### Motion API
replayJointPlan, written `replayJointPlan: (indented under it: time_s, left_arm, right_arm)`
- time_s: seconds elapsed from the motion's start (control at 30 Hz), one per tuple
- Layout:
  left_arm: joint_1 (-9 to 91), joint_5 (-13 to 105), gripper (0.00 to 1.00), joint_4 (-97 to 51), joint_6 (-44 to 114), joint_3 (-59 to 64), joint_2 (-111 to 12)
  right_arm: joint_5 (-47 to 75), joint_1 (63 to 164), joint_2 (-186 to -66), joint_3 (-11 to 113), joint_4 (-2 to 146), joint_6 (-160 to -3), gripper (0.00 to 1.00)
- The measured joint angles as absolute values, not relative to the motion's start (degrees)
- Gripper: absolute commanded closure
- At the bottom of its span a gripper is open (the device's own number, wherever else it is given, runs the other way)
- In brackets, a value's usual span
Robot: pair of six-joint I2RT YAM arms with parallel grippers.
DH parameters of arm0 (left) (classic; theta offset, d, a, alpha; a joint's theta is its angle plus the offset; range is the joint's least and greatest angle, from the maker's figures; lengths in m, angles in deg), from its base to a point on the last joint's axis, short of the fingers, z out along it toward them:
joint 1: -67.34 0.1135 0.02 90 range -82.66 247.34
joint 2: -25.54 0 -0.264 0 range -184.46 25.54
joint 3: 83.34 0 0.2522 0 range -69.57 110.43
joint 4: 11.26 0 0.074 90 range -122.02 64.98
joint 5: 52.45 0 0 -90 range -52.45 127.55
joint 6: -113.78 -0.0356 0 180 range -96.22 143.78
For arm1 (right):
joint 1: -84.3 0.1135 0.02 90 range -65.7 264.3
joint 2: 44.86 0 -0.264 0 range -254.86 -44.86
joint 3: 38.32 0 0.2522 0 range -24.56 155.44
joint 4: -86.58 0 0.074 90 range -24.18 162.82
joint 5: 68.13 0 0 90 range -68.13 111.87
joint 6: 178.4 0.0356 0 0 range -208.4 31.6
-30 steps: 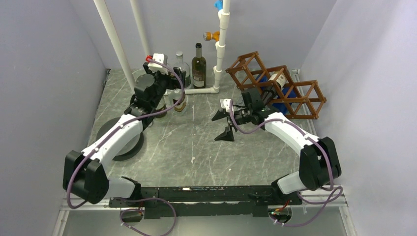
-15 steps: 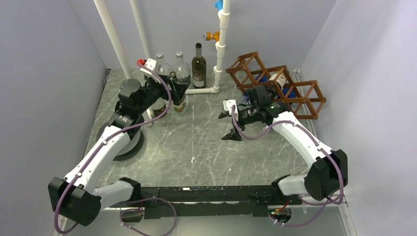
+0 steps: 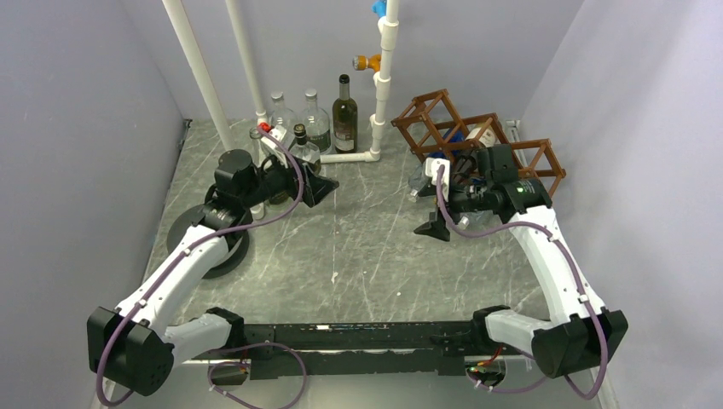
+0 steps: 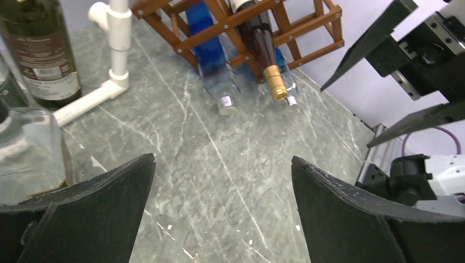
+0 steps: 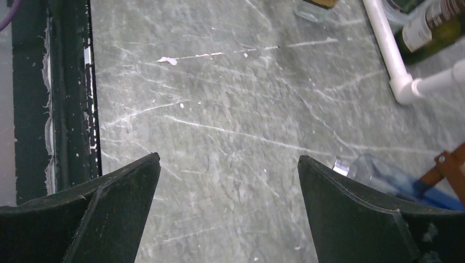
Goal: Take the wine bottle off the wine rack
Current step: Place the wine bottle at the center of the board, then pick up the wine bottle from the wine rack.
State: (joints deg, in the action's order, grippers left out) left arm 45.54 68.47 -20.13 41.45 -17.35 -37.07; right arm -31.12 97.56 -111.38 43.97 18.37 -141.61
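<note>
The brown lattice wine rack (image 3: 520, 162) lies at the back right, and in the left wrist view it sits at the top (image 4: 307, 24). A dark wine bottle (image 4: 262, 44) with a gold foil cap lies in a cell, neck toward the table's middle; from above only its white label end (image 3: 486, 136) shows. Blue-tinted bottles (image 4: 211, 55) lie in cells beside it. My right gripper (image 3: 419, 211) hangs open just in front of the rack, holding nothing, and shows in its wrist view (image 5: 228, 158). My left gripper (image 3: 317, 183) is open and empty over bare table (image 4: 222, 159).
A dark green bottle (image 3: 344, 115) and clear glass bottles (image 3: 314, 119) stand at the back by white pipes (image 3: 384, 77). A black round disc (image 3: 205, 243) lies at the left. The right wrist view shows a pipe elbow (image 5: 403, 85) and a bottle neck (image 5: 373, 167).
The right arm has swung right, bringing its open gripper close to the rack's front. The left arm pulled back from the standing bottles and now points right. Both grippers stayed open.
</note>
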Motion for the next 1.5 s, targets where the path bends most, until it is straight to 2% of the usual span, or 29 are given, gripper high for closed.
replayJointPlan:
  time_s: [0.3, 0.73, 1.07, 1.5]
  left_arm:
    - [45.7, 73.0, 0.0, -20.9, 44.9, -17.6, -38.4]
    - [46.3, 76.8, 0.0, -21.4, 48.8, -17.8, -38.7]
    - [46.5, 80.2, 0.04, -19.1, 50.9, -18.4, -39.1]
    - [42.5, 82.4, 0.0, -10.0, 59.7, -21.9, -41.9]
  right_arm:
    - [-28.9, 91.0, -108.3, 43.7, 16.8, -132.7, 0.0]
    - [-35.7, 74.1, -105.1, 35.0, 27.9, -111.7, 0.0]
    - [-38.8, 70.7, -104.8, 30.6, 36.5, -101.6, 0.0]
    - [-41.6, 67.8, -104.4, 27.1, 42.7, -95.6, 0.0]
